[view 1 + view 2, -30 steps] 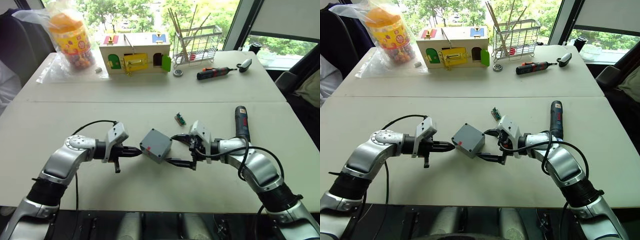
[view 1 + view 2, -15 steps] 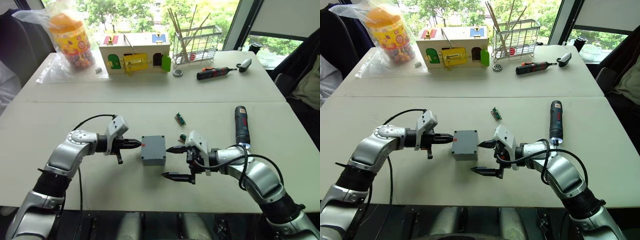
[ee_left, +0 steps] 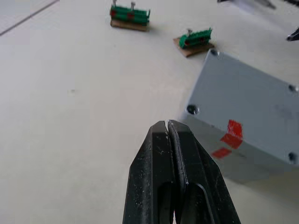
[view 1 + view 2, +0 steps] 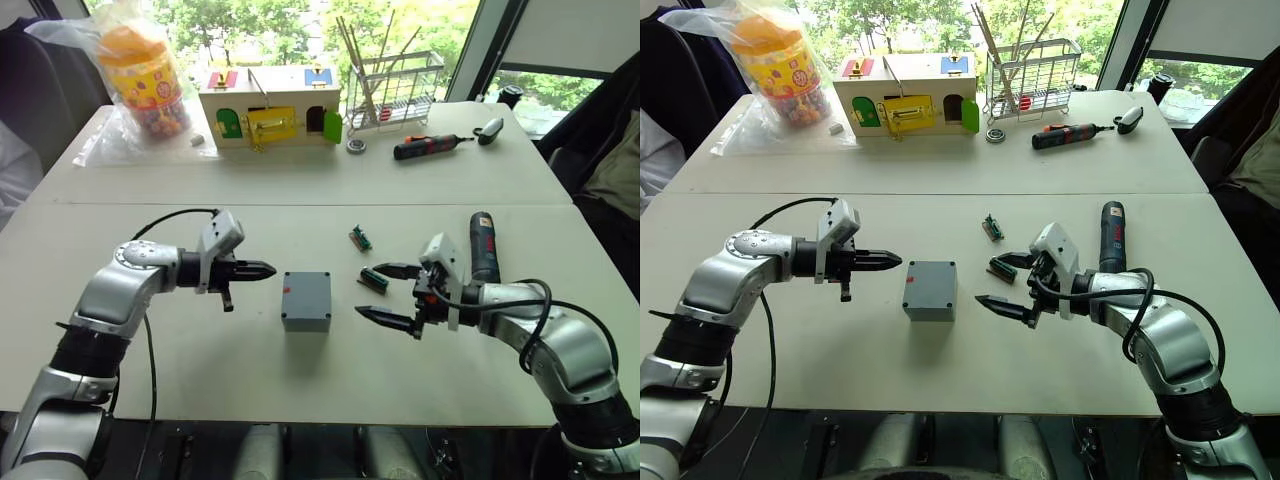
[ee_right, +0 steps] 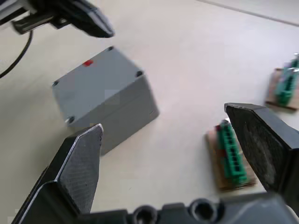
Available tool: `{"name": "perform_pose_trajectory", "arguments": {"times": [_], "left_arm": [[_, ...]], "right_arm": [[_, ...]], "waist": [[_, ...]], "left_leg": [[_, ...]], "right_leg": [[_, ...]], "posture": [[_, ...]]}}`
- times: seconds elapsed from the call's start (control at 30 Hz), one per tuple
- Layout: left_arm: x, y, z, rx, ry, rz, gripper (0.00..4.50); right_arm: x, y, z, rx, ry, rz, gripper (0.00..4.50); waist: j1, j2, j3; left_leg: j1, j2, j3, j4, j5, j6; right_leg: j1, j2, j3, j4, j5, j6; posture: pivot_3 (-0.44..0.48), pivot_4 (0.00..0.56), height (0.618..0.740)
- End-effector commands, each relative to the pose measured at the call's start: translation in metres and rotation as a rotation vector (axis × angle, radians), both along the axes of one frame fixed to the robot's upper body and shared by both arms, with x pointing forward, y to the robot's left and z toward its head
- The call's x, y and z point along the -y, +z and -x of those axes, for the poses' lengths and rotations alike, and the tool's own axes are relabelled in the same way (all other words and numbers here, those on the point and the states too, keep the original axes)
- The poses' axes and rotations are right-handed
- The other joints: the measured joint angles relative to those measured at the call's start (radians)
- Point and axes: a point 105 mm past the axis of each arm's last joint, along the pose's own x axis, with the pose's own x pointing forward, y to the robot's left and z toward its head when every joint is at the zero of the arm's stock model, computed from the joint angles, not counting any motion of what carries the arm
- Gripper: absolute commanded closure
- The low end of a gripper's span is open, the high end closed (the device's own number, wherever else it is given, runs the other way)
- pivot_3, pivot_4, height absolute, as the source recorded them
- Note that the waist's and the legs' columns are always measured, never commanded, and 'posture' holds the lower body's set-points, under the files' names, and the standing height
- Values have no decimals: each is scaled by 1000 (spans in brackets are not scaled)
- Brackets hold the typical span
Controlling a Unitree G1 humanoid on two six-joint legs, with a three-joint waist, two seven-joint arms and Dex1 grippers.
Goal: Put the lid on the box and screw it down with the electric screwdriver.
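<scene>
- Both grippers stand off the box (image 4: 306, 300), which sits on the near half of the table (image 4: 200, 380): the left gripper (image 4: 262, 269) hovers just to its left with its two black fingers pressed together and holding nothing, the tips aimed at the box's left face and not touching it.
- Right gripper (image 4: 392, 294) waits to the right of the box with its fingers spread wide and empty, one of two small green terminal blocks (image 4: 373, 280) lying on the table close by its far fingertip.
- Seen from the left wrist, the box's top is a flat panel with screw holes at its corners, and a red mark (image 3: 235, 127) sits at its edge; the lid appears to be already seated, though a seam is clearer in the right wrist view than from the head.
- Electric screwdriver (image 4: 484, 246) lies on the table to the right, beyond the right forearm, untouched.
- By this reading the placing step looks done but the fastening step is not yet in hand: the next move calls for the right gripper to turn away from the box and take up the green terminal block near it, while the left one may need to steady the box.
</scene>
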Motion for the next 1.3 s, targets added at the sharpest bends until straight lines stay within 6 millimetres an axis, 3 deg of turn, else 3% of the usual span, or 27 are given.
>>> {"name": "perform_pose_trajectory", "arguments": {"times": [0.03,0.17,0.4,0.93,1.07,1.17,1.3], "left_arm": [[17,31,9,53,-84,85,4500],[33,28,20,68,-151,43,4500],[41,19,27,119,-195,-73,4500],[35,14,21,130,-181,-102,4500],[34,13,20,128,-176,-103,4500],[32,13,19,131,-165,-104,4500],[31,13,18,132,-158,-104,4500]], "right_arm": [[6,0,-15,62,-63,3,28],[3,-8,-25,69,-80,-8,1398],[-4,-15,-29,68,-61,-3,1398],[-13,-22,-36,49,-65,-30,1398],[-11,-25,-38,46,-75,-14,2743],[-10,-27,-40,52,-85,0,4300],[-9,-25,-40,58,-83,-6,4415]], "waist": [[1,0,0],[-5,0,0],[-5,0,0],[-3,0,0],[-3,0,0],[-3,0,0],[-3,0,0]], "left_leg": [[0,0,0,0,0,0],[0,0,1,0,0,0],[0,0,1,0,0,-1],[0,0,1,0,0,-1],[0,0,1,0,0,-1],[0,0,1,0,0,-1],[0,0,1,0,0,-1]], "right_leg": [[0,0,0,0,0,0],[-1,0,1,1,0,0],[-1,0,1,3,0,0],[-1,0,1,3,0,0],[-1,0,1,3,0,0],[-1,0,1,3,0,0],[-1,0,1,4,0,0]], "posture": [[0,150,736],[0,150,736],[0,150,736],[0,150,736],[0,150,736],[0,150,736],[0,150,736]]}}
